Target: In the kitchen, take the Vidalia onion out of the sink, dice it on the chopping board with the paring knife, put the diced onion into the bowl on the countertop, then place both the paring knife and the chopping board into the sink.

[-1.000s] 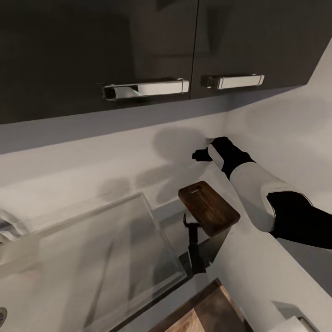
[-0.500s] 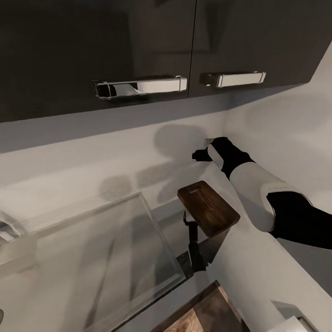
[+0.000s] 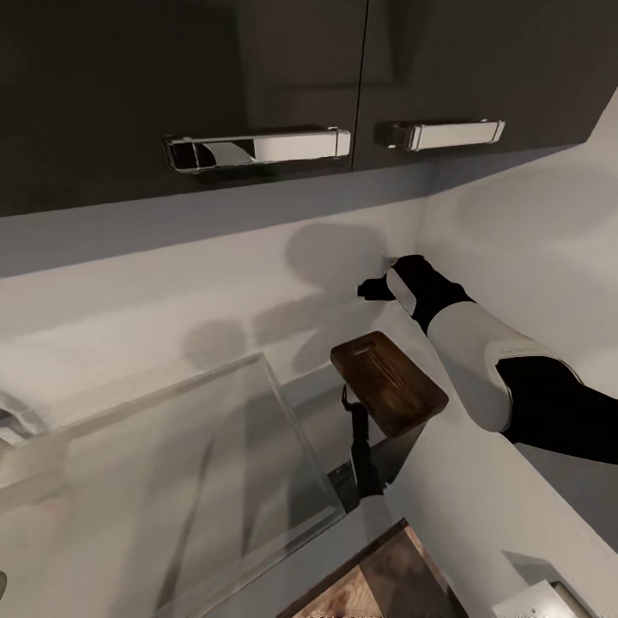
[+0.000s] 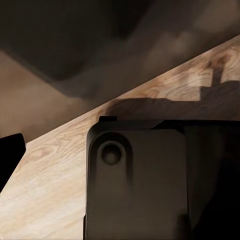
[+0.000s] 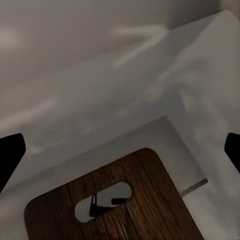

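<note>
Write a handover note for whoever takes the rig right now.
Right gripper: jaws open, holding nothing, up by the wall corner above the chopping board.
Left gripper: low over pale wood floor; jaw state unclear.
Chopping board: beside the right end of the sink, not in it.
Done: cannot confirm the dicing from these views.
Left: the board goes into the sink; check the rest first.

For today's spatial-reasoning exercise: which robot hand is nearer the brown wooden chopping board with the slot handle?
Right. The right hand hovers just beyond the board, open. The left wrist camera faces pale wood flooring, so its distance can't be judged.
</note>
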Available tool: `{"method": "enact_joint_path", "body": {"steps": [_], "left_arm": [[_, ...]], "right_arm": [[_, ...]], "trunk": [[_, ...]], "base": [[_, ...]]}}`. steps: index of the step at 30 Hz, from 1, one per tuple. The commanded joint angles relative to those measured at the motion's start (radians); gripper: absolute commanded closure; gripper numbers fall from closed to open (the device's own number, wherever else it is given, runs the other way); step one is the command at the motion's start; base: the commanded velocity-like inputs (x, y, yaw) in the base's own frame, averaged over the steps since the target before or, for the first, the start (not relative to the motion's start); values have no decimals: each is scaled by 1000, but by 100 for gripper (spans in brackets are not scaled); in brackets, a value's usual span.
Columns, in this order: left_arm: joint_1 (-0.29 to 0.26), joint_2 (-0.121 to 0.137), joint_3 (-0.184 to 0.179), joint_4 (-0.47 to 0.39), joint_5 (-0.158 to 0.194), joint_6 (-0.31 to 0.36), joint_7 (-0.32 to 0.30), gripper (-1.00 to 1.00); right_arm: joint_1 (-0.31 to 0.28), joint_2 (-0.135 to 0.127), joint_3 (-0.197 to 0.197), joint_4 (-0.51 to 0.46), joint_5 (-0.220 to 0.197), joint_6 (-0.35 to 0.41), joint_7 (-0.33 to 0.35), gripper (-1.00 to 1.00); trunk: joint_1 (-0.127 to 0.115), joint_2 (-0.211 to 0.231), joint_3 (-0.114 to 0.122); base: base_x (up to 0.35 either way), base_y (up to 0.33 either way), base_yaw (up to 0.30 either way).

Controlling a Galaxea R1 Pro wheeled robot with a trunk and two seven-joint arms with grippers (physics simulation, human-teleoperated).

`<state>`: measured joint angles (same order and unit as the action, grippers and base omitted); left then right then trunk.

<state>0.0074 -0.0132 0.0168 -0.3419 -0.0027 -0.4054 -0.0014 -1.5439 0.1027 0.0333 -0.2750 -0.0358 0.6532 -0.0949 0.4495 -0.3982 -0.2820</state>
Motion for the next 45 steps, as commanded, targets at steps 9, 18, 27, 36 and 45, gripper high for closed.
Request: {"method": "enact_joint_path", "body": {"steps": [9,18,27,36,45], "left_arm": [[0,0,2,-2,0,-1,0,-100],[1,0,2,-3,0,-1,0,-100],[1,0,2,-2,-1,-1,1,-100],[0,0,2,-2,0,-1,1,-100],[1,0,2,-2,0,-1,1,-100]], "right_arm": [[-1,-4,33,-15,-4,10,37,-100],[0,-82,288,-48,42,12,424,-100],[-1,-240,319,-128,111,13,713,-100],[0,-277,319,-152,173,7,877,-100],[-1,-278,319,-156,177,6,888,-100]], "trunk": [[1,-2,-12],[1,-2,-13],[1,-2,-13],[1,-2,-13],[1,-2,-13]], "base": [[0,0,0],[0,0,0],[0,0,0],[0,0,0],[0,0,0]]}}
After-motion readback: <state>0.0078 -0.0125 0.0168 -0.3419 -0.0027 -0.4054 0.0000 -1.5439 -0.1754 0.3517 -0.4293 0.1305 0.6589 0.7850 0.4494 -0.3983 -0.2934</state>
